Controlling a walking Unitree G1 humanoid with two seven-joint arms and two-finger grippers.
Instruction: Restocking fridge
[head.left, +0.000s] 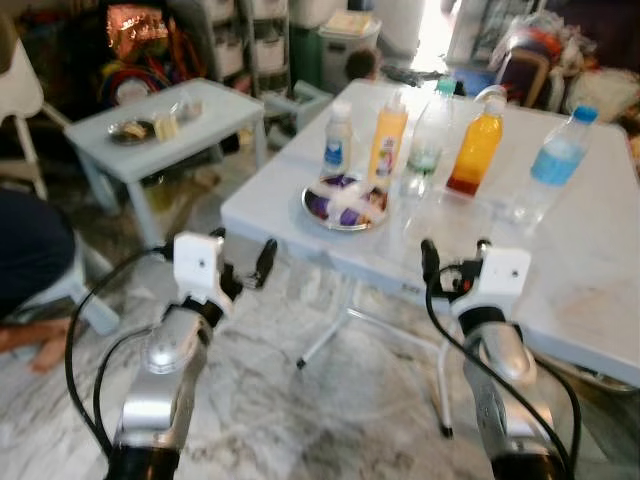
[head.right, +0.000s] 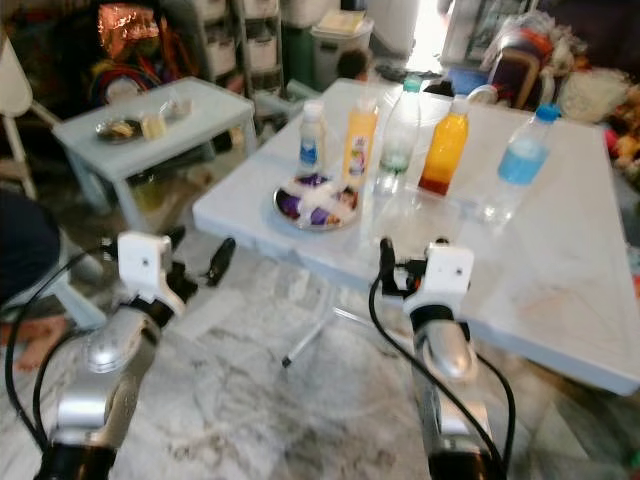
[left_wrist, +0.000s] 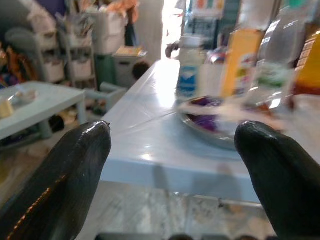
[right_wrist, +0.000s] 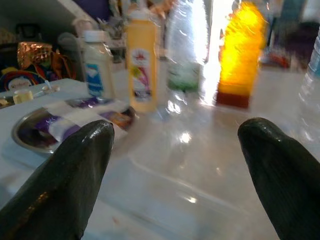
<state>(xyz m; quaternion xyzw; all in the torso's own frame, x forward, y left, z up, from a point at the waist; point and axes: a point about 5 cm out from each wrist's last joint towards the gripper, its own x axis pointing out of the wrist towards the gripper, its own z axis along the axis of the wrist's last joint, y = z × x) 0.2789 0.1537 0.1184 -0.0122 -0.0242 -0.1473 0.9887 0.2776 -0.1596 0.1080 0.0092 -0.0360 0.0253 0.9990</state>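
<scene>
On the pale folding surface (head.left: 590, 260) ahead, head view: drinks stand in a row across the middle, prob. staged for pickup — small white bottle w/ blue label (head.left: 338, 140), yellow squeeze bottle (head.left: 387, 143), clear bottle w/ green cap (head.left: 428, 140), orange juice bottle (head.left: 476, 145), water bottle w/ blue label (head.left: 551, 165). A steel plate (head.left: 345, 203) w/ purple-wrapped items sits just in front of them. Left claw (head.left: 240, 262) hangs off the surface's near-left edge over the marble floor; right claw (head.left: 453, 258) at the near edge, both empty. No fridge seen. A low side table (head.left: 165, 125) w/ a small dish stands well apart to the left.

Left wrist view: fingers (left_wrist: 70, 175) spread wide, aimed at the surface's edge, plate and white bottle beyond; nothing between them.

Right wrist view: fingers (right_wrist: 65, 175) wide too, low over the surface, pointed btwn yellow and orange bottles — looks like an approach line, grasp not yet begun.
</scene>
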